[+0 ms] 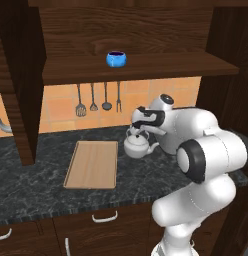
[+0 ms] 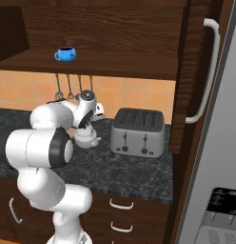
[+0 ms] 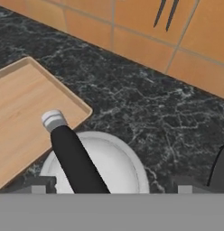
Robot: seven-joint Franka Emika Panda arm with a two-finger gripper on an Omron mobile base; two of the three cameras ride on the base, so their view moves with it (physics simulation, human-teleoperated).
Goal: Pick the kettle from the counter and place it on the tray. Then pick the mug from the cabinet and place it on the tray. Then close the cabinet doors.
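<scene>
Lower left of left base view: tray (image 1: 92, 165) bare on tabletop (image 1: 41, 182). Centre: kettle (image 1: 136, 145) just beside tray, claw (image 1: 139, 129) spread wide directly above, gripping nothing. Upper centre: mug (image 1: 116, 58) on cabinet shelf. Risk: off-centre closing could slip off thin handle, tipping kettle.

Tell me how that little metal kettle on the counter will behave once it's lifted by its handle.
The kettle looks rigid, with a smooth rounded shell, so it probably won't flex but could slip against bare fingers. Its thin arched handle sits above the body, so it may swing or tilt when lifted there. The squat, wide base suggests it will stand stably on the tray. The end effector stands open over it.
</scene>
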